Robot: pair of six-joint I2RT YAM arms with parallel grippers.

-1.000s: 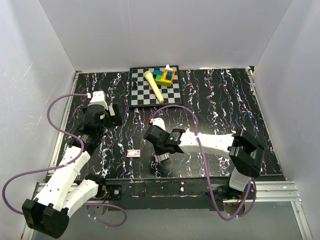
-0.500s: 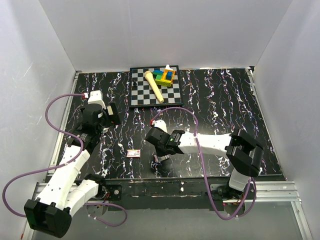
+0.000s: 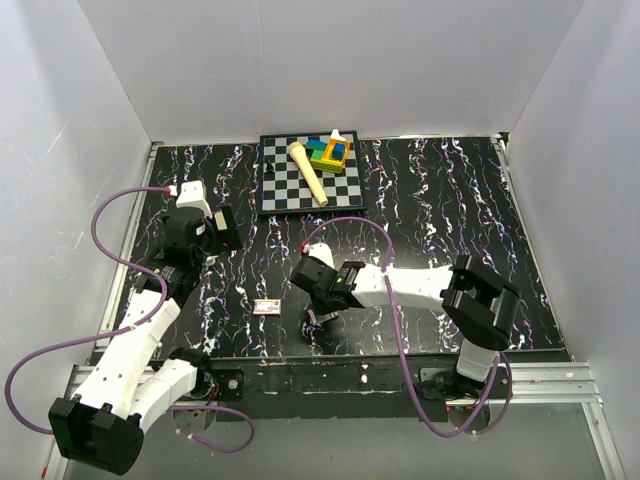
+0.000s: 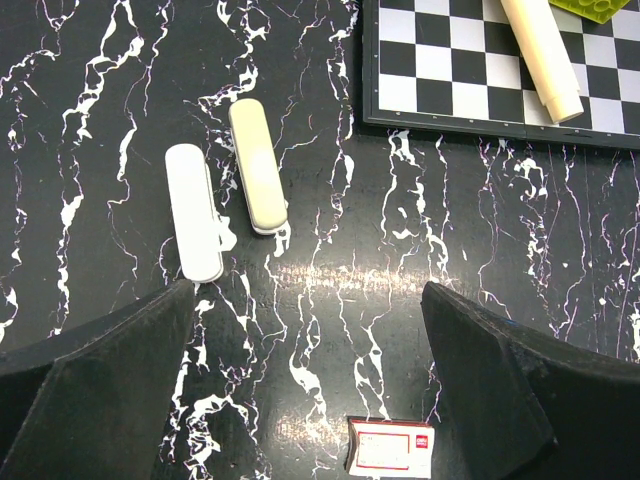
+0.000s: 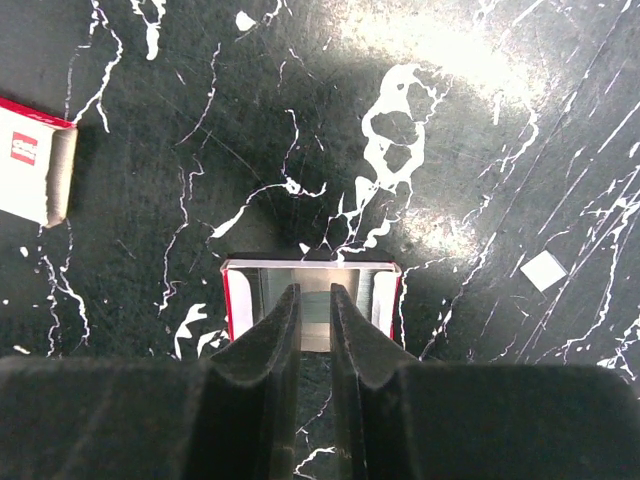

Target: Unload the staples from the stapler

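The left arm reaches up the frame's left side, its left pincer [image 3: 226,232] spread wide. The right arm stretches leftward across lower centre, right pincer [image 5: 315,292] pointing down, its 2 fingers nearly touching.

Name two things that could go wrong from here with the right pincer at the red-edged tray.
1. The right pincer sits narrow over the tray with little purchase; whatever it lifts could slip and vanish against the speckled table.
2. The left pincer hangs open, apart from the tray, so nothing steadies it; a pull may drag it toward the box.
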